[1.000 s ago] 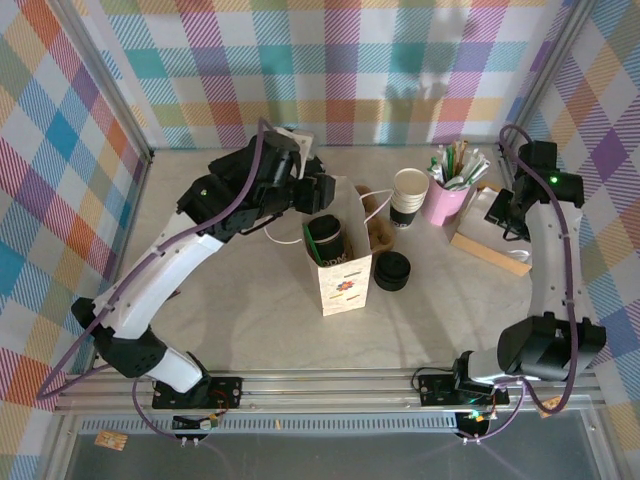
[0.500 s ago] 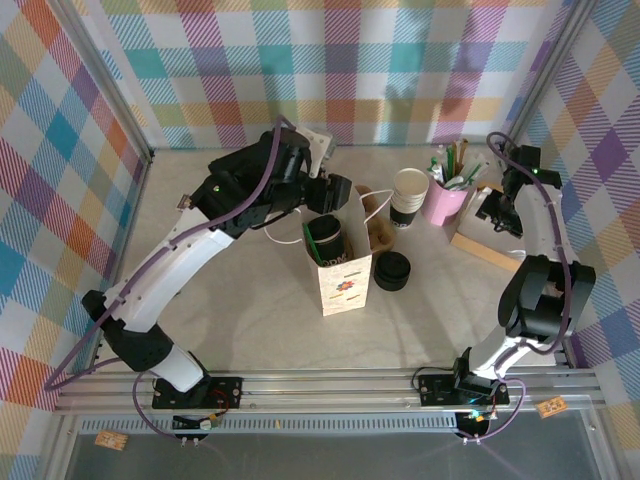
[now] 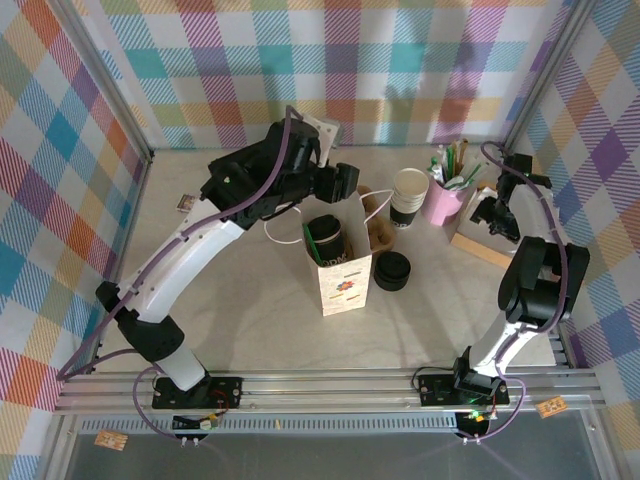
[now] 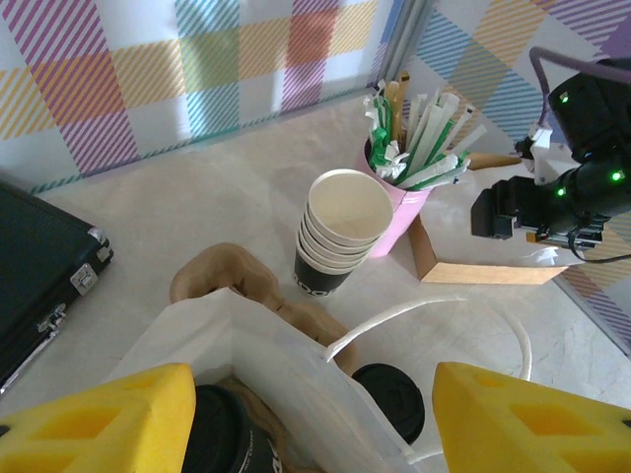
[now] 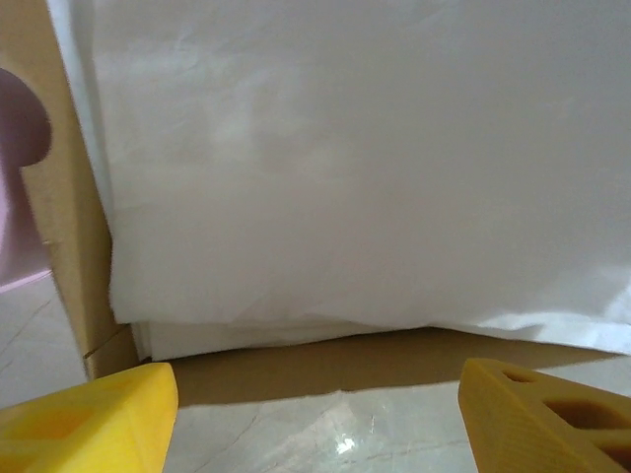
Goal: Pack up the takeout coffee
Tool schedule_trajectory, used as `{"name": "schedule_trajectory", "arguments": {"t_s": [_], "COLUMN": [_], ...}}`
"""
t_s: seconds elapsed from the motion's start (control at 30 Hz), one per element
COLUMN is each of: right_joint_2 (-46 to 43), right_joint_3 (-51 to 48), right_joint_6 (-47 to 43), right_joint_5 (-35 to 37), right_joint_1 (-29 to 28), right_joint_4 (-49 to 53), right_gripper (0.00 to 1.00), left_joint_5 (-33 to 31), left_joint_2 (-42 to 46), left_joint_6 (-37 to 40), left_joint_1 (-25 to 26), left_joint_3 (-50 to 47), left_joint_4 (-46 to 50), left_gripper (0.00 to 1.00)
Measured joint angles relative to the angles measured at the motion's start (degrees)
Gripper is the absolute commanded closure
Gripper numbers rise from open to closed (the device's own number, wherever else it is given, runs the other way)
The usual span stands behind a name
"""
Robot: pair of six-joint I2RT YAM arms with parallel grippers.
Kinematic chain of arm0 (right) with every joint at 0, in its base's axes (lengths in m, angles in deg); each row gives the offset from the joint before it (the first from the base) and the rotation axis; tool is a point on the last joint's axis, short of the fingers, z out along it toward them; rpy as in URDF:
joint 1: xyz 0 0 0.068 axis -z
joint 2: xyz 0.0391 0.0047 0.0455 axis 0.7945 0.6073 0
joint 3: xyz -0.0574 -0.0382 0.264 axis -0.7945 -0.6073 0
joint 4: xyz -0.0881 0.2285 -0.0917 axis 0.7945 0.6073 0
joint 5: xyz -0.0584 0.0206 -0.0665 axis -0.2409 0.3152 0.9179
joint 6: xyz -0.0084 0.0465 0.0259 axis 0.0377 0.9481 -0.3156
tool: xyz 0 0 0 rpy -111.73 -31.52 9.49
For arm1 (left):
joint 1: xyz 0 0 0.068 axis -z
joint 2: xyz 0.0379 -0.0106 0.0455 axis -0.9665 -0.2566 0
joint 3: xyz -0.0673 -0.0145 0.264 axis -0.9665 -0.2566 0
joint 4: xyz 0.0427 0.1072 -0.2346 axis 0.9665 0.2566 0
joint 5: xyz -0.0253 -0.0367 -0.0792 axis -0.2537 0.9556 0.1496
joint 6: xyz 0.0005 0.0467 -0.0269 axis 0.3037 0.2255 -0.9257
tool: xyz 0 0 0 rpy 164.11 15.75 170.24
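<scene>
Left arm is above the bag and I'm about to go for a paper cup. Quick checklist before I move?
1. Left gripper jaws open, nothing between them: ok.
2. Bag upright, mouth open: ok.
3. Lidded cup inside the bag: ok. Whether it sits level: cannot tell.
4. Stack of paper cups upright beside the pink cup, top cup without a lid: ok.
5. Right gripper jaws open, facing the napkins, away from the bag: ok.
</scene>
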Motion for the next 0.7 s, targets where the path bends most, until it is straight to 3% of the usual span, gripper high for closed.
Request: {"name": "schedule_trajectory", "arguments": {"t_s": [0.3, 0.53, 0.7], "right_joint_2": [4.66, 9.46, 12.66], "right_joint_3": [0.02, 0.90, 1.49], "right_joint_6": [-1.11, -1.53, -1.53], "right_joint_5": [0.13, 0.20, -0.52], "right_joint_1": [0.63, 1.62, 1.81], "right_joint_4": [-1.90, -1.92, -1.88], "right_gripper": [0.13, 0.15, 0.22], "left_joint_5": [-1.05, -2.08, -2.32], "left_joint_2": [-5.44, -5.95, -5.97], "left_joint_6": [0.00, -0.04, -0.52], "left_joint_1": [0.00, 0.00, 0.00], "left_joint_3": [6.43, 7.45, 8.09], "left_joint_4": [3.48, 4.72, 4.94], "left_gripper": [0.34, 0.33, 0.33]}}
